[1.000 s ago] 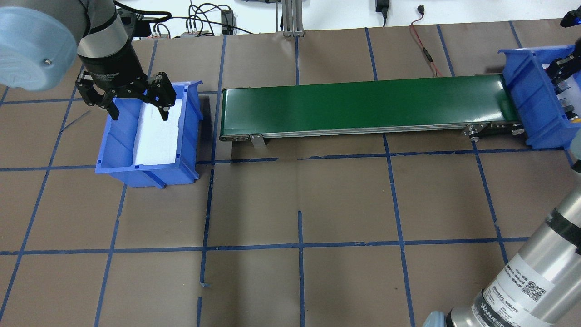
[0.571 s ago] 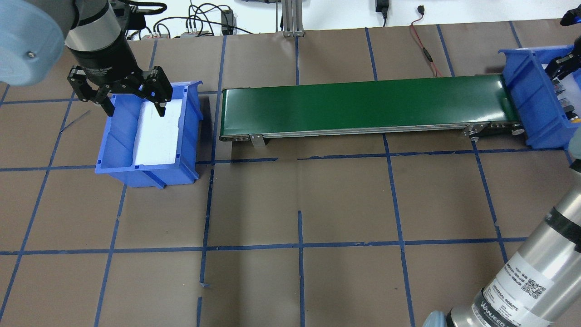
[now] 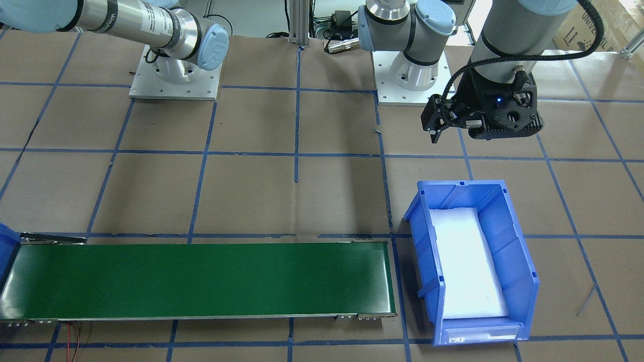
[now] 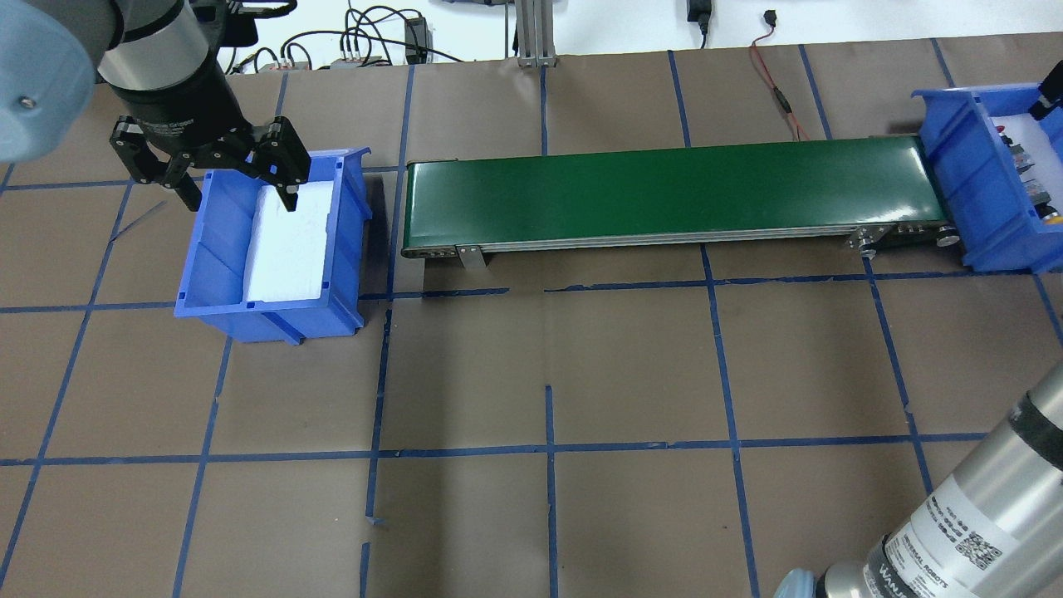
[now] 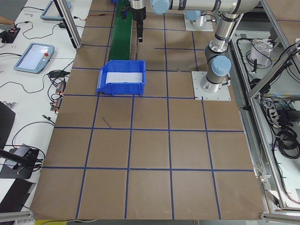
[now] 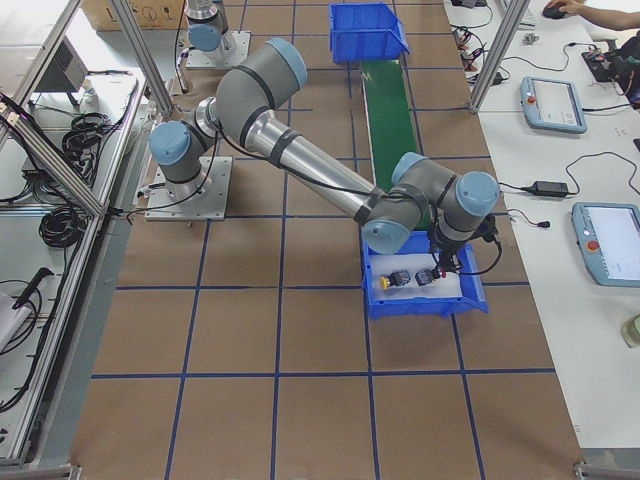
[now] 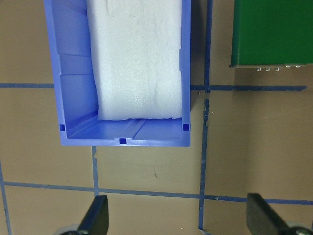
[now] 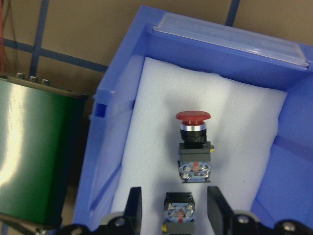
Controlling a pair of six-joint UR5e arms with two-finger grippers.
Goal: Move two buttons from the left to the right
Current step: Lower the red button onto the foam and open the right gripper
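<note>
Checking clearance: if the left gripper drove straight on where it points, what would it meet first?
Probably the paper-covered table, just short of the blue bin; the left gripper isn't over the bin.

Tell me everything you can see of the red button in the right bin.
The red button lies on its side on the white foam inside the blue bin, touching only the foam. It has a glossy red mushroom cap, a silver ring, a black collar and a grey contact block with a reddish insert. The cap points toward the wall with the clear strip. The part-open right gripper is well above the buttons, not touching the red one.
</note>
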